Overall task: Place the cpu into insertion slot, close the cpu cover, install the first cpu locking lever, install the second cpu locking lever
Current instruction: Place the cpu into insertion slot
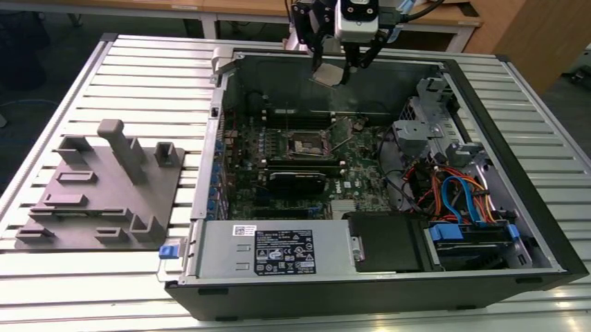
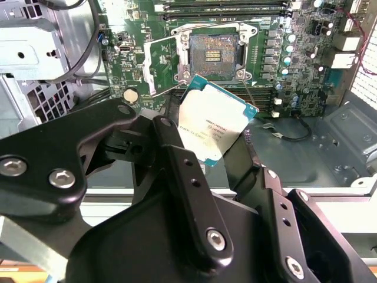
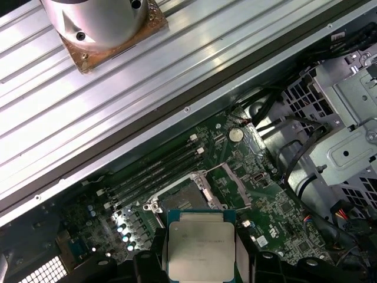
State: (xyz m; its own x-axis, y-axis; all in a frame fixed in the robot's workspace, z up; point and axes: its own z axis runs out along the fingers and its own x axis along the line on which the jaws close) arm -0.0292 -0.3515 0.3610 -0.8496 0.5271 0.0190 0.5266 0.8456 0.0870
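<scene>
Pincer (image 1: 337, 66) closed on the cpu (image 2: 215, 127), gripping it by two opposite edges; the chip hangs tilted in the air with its metal top toward the second wrist view. In the exterior view it sits high over the far side of the open computer case (image 1: 517, 173), at 12 o'clock from the insertion slot (image 1: 305, 143) and well apart from it. Slot bare, dark centre exposed. The cpu cover (image 2: 160, 65) is swung up and open, just beside the slot. Judged progress: nothing seated yet. The chip is in hand but not placed, the cover is not closed, and both lever steps remain. Surroundings in the exterior view: long black memory slots (image 1: 297, 114) lie between pincer and slot at 12 o'clock. A drive cage (image 1: 420, 131) and coloured cable bundle (image 1: 452, 194) are at 3 to 4 o'clock. A grey power-supply box (image 1: 277, 252) is at 6 o'clock. A grey fixture plate (image 1: 102, 187) rests on the slatted surface (image 1: 138, 62) at 9 o'clock, outside the case. Space straight over the slot looks open; the raised cover is the nearest thing to foul.
</scene>
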